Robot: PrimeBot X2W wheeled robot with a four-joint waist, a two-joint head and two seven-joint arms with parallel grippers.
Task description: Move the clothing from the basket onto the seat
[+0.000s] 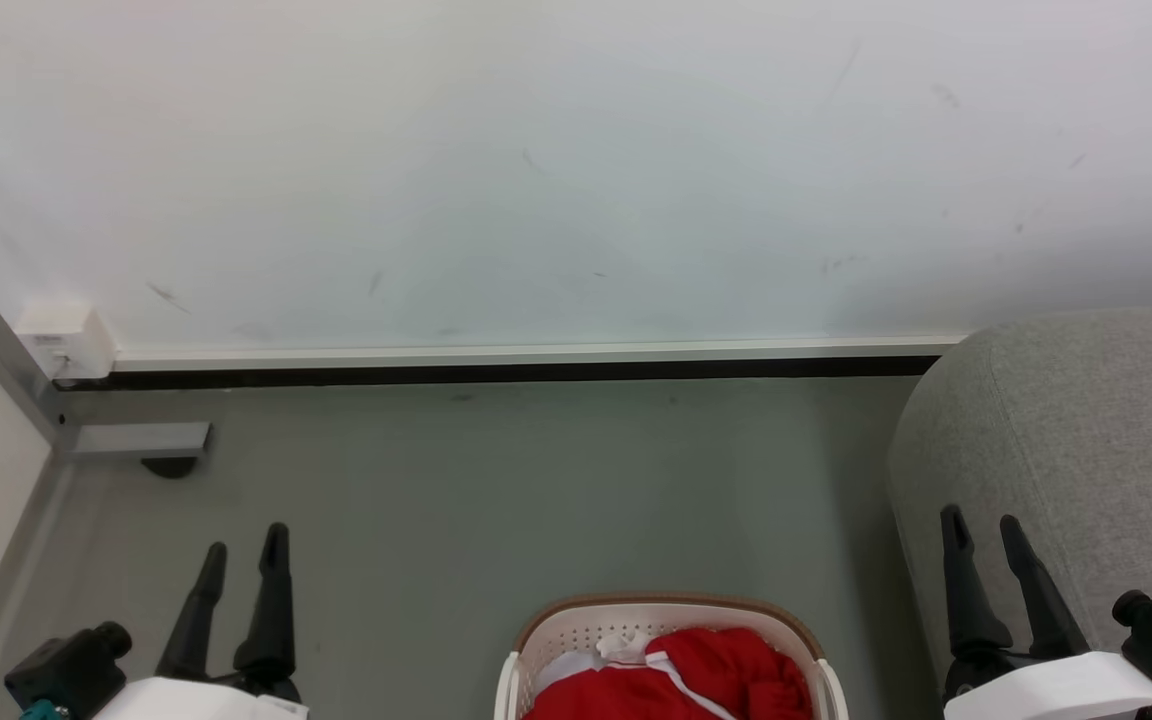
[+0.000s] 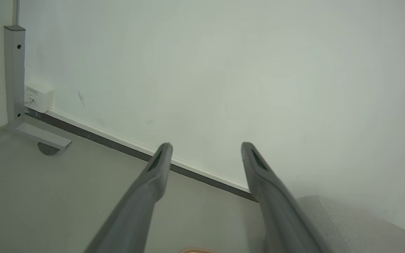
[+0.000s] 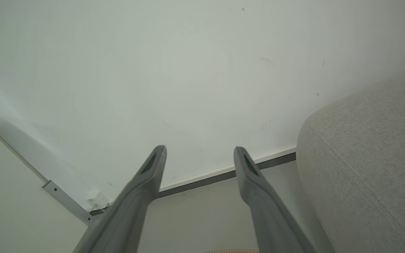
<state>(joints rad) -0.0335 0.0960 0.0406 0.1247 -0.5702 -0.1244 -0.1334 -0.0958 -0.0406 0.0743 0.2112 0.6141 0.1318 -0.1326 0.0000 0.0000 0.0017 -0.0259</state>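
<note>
You're holding left gripper (image 1: 246, 540) and right gripper (image 1: 980, 516) spread, empty; red clothing (image 1: 726, 675) is sitting in laundry basket (image 1: 666, 602) bottom-centre between them, right slightly nearer.

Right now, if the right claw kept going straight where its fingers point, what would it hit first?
Probably the white wall; the right gripper seems aimed just past the seat, though depth is unclear.

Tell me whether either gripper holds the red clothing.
No: the clothing lies in the basket; the left gripper and right gripper are open, empty.
</note>
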